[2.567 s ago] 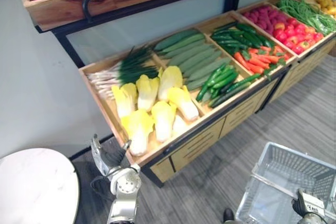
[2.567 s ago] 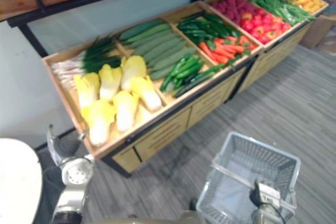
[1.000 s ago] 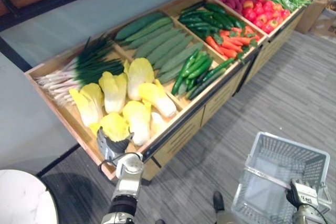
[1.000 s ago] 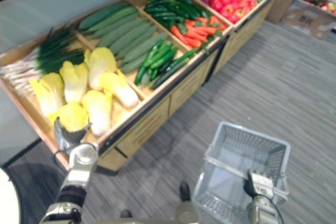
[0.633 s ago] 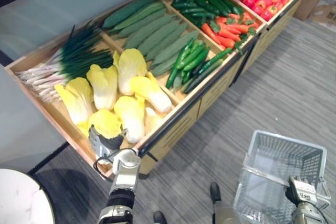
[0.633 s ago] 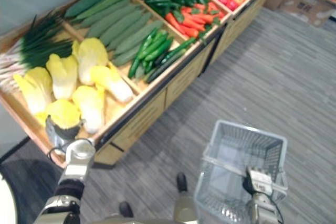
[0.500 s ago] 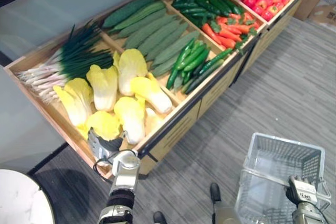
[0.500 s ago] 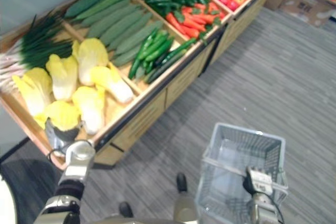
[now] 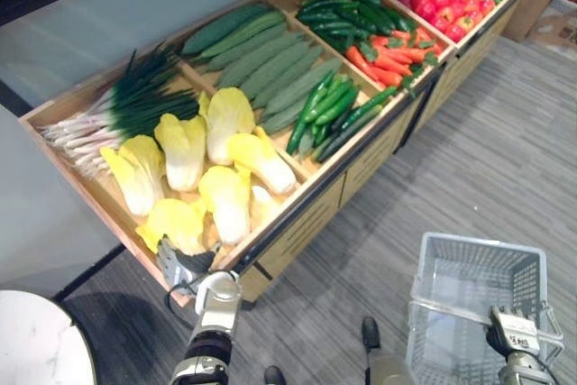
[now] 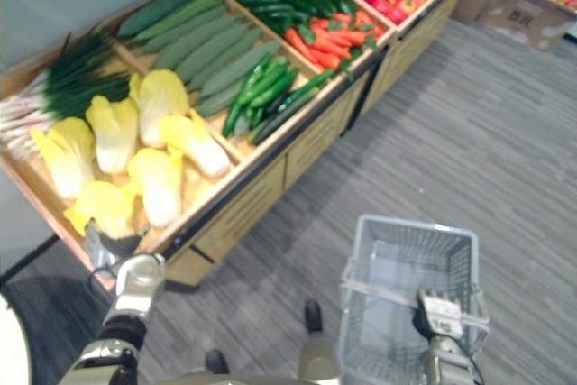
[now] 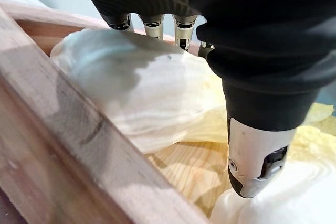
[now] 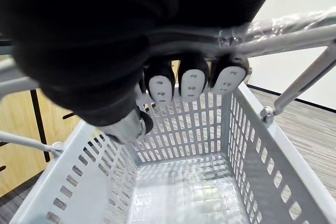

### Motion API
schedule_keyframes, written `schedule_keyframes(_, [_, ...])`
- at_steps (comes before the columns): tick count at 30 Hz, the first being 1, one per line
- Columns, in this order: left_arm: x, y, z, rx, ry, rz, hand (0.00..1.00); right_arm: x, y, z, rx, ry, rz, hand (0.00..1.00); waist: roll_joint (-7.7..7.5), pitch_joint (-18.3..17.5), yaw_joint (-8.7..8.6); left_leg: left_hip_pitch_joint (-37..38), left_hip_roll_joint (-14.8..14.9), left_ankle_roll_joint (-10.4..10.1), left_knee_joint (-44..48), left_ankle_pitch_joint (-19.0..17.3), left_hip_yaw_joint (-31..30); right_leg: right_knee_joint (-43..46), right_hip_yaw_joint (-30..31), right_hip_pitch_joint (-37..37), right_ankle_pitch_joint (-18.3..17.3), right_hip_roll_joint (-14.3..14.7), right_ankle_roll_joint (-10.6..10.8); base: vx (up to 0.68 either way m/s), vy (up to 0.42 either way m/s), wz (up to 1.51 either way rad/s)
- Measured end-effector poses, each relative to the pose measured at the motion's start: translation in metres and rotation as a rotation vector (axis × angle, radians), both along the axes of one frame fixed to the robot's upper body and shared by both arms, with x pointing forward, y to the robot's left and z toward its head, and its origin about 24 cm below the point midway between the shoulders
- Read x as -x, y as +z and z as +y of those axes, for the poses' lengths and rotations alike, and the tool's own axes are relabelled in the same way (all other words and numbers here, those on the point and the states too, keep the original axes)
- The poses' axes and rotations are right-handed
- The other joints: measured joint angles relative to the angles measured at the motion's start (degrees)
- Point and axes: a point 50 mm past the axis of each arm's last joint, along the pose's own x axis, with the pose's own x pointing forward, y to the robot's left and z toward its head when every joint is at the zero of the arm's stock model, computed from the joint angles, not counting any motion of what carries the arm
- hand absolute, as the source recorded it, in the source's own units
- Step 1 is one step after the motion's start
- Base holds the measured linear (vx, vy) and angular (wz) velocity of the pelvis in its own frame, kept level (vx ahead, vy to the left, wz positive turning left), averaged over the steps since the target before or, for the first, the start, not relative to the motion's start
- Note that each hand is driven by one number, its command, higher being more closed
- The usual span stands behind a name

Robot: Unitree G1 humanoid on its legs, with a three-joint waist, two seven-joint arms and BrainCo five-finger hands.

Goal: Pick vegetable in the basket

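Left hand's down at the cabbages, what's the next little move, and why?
Probably curl the left hand round the pale cabbage by the crate's near edge. Its fingers reach over the top of it while the thumb stands apart, so nothing looks gripped yet. The right hand holds the basket by its handle, ready to receive it.

**Display crate** [image 11: 63, 129]: pale bare wood, visible grain, matt. **Basket** [image 12: 252, 145]: grey perforated plastic, faintly glossy. Its **handle** [image 12: 294, 38]: smooth silvery metal tube.

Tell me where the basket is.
Lower right of the left eye view: the basket is held by the right hand against the grey floor, in front of the vegetable stand.
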Motion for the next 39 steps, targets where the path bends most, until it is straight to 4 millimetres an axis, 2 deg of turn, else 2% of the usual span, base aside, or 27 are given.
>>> schedule_keyframes(3, [-0.001, -0.004, -0.001, -0.008, -0.001, 0.046, 0.00, 0.000, 0.002, -0.004, 0.011, 0.009, 0.001, 1.00, 0.62, 0.27, -0.09, 0.79, 0.00, 0.00, -0.62, 0.02, 0.10, -0.06, 0.00, 0.51, 0.02, 0.13, 0.03, 0.02, -0.008, -0.01])
schedule_keyframes(7, [-0.004, -0.006, 0.000, -0.008, 0.000, 0.077, 0.00, -0.006, 0.005, -0.005, 0.018, 0.033, -0.009, 1.00, 0.59, 0.88, -0.17, 0.98, 0.05, -0.03, -0.63, 0.00, 0.37, -0.12, 0.36, 0.44, 0.02, 0.25, 0.03, 0.00, -0.017, -0.05])
schedule_keyframes(13, [-0.006, -0.007, 0.011, -0.056, 0.013, 0.158, 0.00, -0.018, 0.014, -0.002, 0.026, 0.123, -0.031, 1.00, 1.14, 1.34, -0.25, -0.05, 0.63, -0.30, -0.55, -0.02, 2.27, -0.21, 2.33, -1.90, 0.03, 0.88, -0.07, -0.05, -0.040, -0.18])
schedule_keyframes(14, [-0.006, -0.005, 0.015, -0.068, 0.025, 0.168, 1.00, -0.021, 0.016, -0.001, 0.029, 0.143, -0.038, 1.00, 1.10, 1.37, -0.14, -0.26, 0.80, -0.48, -0.59, -0.05, 2.99, -0.34, 2.76, -2.54, 0.00, 1.10, -0.16, -0.04, -0.048, -0.21])
schedule_keyframes(17, [-0.005, -0.006, 0.021, -0.103, 0.030, 0.211, 1.00, -0.025, 0.020, -0.002, 0.031, 0.164, -0.050, 1.00, 1.44, 1.74, -0.35, -0.23, 1.09, -0.66, -0.58, -0.02, 3.43, -0.78, 3.15, -2.59, 0.31, 1.47, -0.34, -0.01, -0.046, -0.14])
schedule_keyframes(19, [-0.005, 0.000, 0.039, -0.158, 0.052, 0.253, 1.00, -0.026, 0.021, -0.002, 0.019, 0.166, -0.056, 1.00, 1.41, 1.83, -0.44, -0.09, 1.47, -1.08, -0.66, -0.14, 4.12, -1.32, 3.48, -2.59, 0.87, 2.08, -0.28, 0.05, -0.066, -0.12])
schedule_keyframes(28, [-0.003, -0.001, 0.040, -0.160, 0.043, 0.264, 1.00, -0.028, 0.024, -0.001, 0.020, 0.181, -0.071, 1.00, 1.48, 1.83, -0.45, 0.32, 1.29, -1.14, -0.75, -0.18, 4.31, -1.63, 3.50, -2.13, 1.08, 1.99, -0.37, 0.01, -0.007, -0.01])
schedule_keyframes(33, [-0.006, -0.001, 0.034, -0.131, 0.014, 0.220, 1.00, -0.024, 0.021, 0.000, 0.022, 0.161, -0.056, 1.00, 1.40, 1.93, -1.00, 1.51, 1.05, -1.12, -1.15, -0.17, 2.73, -1.73, 1.73, -0.03, 1.06, 1.48, -0.36, 0.00, -0.016, 0.16])
schedule_keyframes(39, [-0.011, 0.004, 0.018, -0.076, -0.027, 0.125, 1.00, -0.020, 0.015, 0.003, 0.021, 0.122, -0.042, 1.00, 1.50, 1.87, -0.46, 1.92, 0.36, -0.89, -1.44, -0.02, 0.78, -1.74, -0.10, 1.41, 1.06, 0.63, -0.34, -0.01, -0.010, 0.16])
